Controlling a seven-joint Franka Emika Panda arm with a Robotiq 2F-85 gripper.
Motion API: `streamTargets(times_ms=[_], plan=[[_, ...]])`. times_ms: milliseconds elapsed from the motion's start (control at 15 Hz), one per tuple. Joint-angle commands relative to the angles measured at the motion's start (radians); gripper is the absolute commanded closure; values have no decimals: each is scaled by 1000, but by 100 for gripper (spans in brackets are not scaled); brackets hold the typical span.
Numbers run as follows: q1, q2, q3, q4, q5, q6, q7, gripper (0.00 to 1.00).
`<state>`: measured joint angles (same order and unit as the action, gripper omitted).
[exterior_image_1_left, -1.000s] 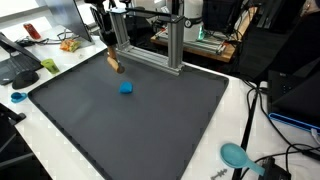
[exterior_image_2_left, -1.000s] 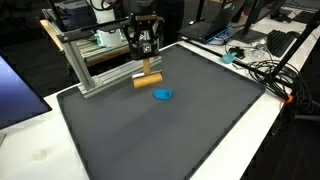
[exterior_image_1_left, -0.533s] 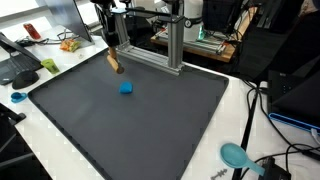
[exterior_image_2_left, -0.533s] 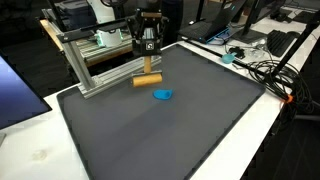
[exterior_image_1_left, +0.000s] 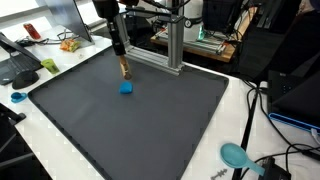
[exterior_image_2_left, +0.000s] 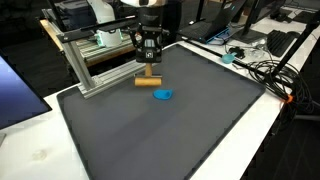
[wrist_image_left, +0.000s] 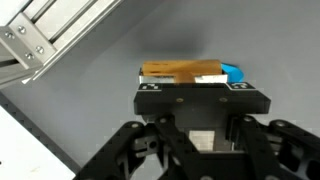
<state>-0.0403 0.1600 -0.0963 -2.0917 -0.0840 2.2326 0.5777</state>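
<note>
Wooden mallet-like tool (exterior_image_2_left: 147, 82): tan, short head; its long axis level; clamped by the handle from above by the gripper (exterior_image_2_left: 149, 68), over the far left part of the dark mat (exterior_image_2_left: 170, 130).
Blue piece (exterior_image_2_left: 162, 95): small, bright blue, low; lies flat on the mat, free.
Relation: blue piece just near and right of the tool's head, apart; in the wrist view it shows past the head's right end.
</note>
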Motion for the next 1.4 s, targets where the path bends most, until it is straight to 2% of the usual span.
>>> streamTargets(times_ms=[0,533,800,1333], plan=[[6,5,-10,4,41,11,118,77],[21,35,6,19,84,75,245,77],[43,72,4,40,59,104,305,77],[67,109,3,66,61,126,345,77]])
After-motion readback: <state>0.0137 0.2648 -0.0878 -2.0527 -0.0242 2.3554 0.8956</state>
